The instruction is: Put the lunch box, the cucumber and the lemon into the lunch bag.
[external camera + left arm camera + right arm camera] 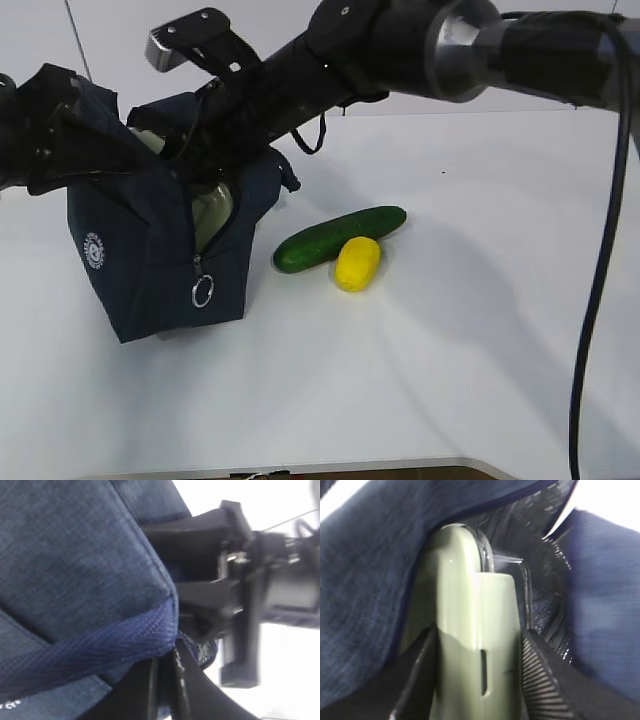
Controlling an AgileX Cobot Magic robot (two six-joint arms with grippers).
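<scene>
Reaching down into the open top of the lunch bag (150, 265), the right pincer (477, 680) grips the lunch box (470, 625) across its pale green lid, one dark finger (417, 680) on each side. In the right wrist view the box stands on edge between the fingers, its clear rim showing just past the lid, with navy cloth on both sides and the shiny dark lining beyond it. From the outside, a strip of the pale lid shows through the unzipped slit in the bag's end, just below the right arm.

The left pincer (167, 680) sits at the bag's near upper corner, closed on the fabric edge beside a woven handle strap (100, 650); its two black fingers lie pressed together with cloth pinched at their tips. The right arm's black frame shows just beyond that corner.

Away from both pincers, on the white table (480, 330), the cucumber (340, 238) lies slanted near the bag's open end. The lemon (357, 263) rests against the cucumber's near side. A metal ring pull (203, 291) hangs from the zipper on the bag's front.
</scene>
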